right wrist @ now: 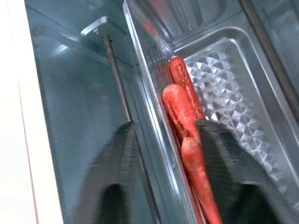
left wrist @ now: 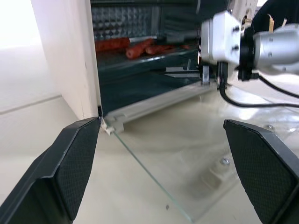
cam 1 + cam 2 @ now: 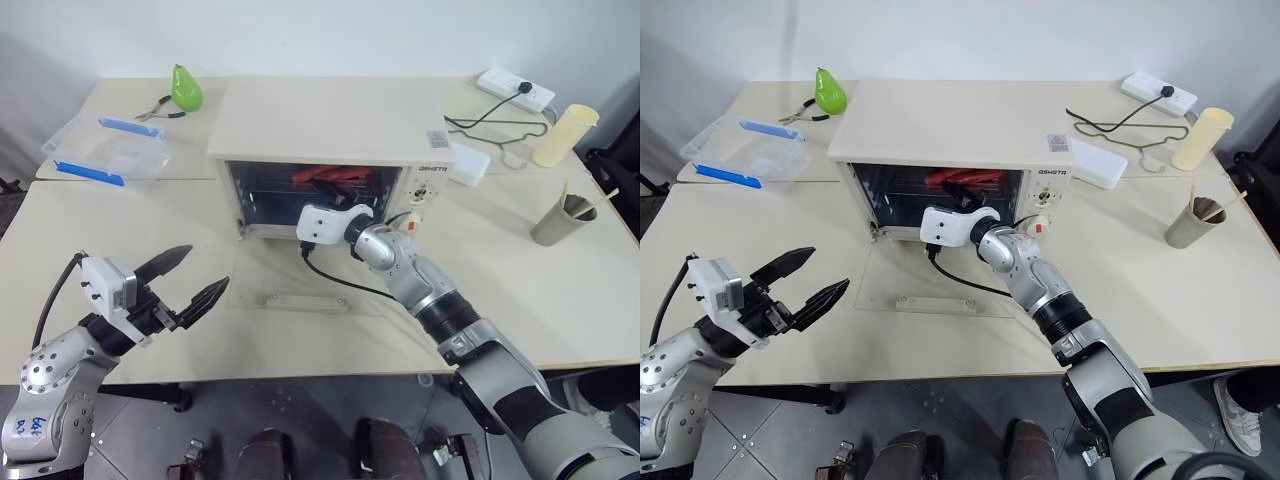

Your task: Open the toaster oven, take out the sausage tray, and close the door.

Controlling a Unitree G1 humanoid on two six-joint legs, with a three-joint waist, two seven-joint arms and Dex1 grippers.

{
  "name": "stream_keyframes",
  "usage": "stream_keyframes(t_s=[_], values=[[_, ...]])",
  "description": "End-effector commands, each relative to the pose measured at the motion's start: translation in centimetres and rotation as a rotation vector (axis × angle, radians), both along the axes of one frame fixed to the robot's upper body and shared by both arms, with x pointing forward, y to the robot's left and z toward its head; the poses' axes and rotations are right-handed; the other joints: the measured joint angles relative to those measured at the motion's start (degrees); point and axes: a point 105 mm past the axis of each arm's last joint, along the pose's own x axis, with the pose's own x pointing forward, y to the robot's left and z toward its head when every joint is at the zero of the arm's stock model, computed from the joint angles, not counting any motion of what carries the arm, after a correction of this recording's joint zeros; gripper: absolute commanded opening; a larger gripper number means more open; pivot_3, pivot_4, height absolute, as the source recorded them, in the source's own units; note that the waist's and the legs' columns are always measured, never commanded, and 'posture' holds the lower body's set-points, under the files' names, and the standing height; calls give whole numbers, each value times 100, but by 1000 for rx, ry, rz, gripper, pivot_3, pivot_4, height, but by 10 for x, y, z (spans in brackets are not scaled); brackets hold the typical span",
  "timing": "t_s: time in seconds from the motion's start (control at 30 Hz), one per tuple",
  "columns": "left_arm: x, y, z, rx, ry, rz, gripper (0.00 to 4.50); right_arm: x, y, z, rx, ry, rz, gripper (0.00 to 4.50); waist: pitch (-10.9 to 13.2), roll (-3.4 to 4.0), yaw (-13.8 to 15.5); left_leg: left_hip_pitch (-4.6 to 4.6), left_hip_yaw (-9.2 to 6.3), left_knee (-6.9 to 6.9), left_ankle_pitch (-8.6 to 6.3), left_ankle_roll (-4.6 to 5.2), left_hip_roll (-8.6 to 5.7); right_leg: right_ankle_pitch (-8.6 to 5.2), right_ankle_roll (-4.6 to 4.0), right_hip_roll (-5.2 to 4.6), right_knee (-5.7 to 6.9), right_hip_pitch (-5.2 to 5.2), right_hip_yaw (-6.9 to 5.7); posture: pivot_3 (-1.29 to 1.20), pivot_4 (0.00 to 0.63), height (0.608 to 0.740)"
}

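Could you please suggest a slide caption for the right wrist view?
Right hand closing on the rim of the sausage tray inside the toaster oven.

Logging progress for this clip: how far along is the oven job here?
Done: the door lies flat open on the table. In hand: the right tool is inside the oven, its fingers straddling the front rim of the sausage tray. Left: pull the tray out, then shut the door. The left tool hangs open, empty.

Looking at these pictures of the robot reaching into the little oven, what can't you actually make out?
- Right gripper: right wrist view blurs its fingers astride the sausage tray rim; a firm grip can't be told.
- Head views: the right arm partly hides the gripper's fingers inside the toaster oven.
- Sausages: count unclear, cut off by the frame edge.
- Knob markings: too small.
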Motion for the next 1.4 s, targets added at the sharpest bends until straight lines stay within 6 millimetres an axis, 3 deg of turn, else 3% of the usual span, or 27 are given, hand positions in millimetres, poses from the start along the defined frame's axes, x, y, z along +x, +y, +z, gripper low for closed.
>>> stream_keyframes(t_s=[0.03, 0.07, 0.5, 1.0, 1.4], values=[[0, -5, 7, -13, -28, -25, 4500, -2, 8, 17, 16, -53, 30, 583, 0, 0, -3, 0, 0, 0, 0, 0, 0, 0, 0, 0, 0, 0, 0, 0, 150, 740], [2, -8, 8, -21, -23, -44, 4500, -1, 7, 18, 17, -61, 25, 262, 0, 0, -7, 0, 0, 0, 0, 0, 0, 0, 0, 1, 0, 0, 0, 0, 150, 740], [36, -15, 28, -1, -63, -133, 4500, -5, 5, 47, 20, -156, 73, 262, 0, -1, -11, 1, 1, 1, 1, -1, -2, 0, 0, 3, 3, -2, 6, 0, 150, 740], [74, -28, 42, -29, -102, -178, 4500, -24, 9, 34, -45, -112, 180, 262, 0, 0, -109, -9, 4, -6, 1, -2, -4, 0, 0, 3, 5, -5, -16, 0, 150, 740], [77, -28, 41, -47, -97, -181, 4500, -35, 8, 24, -51, -49, 204, 262, 0, -1, -115, -9, 2, -5, 1, -2, -3, 0, 0, 3, 7, -4, -16, 0, 150, 740]])
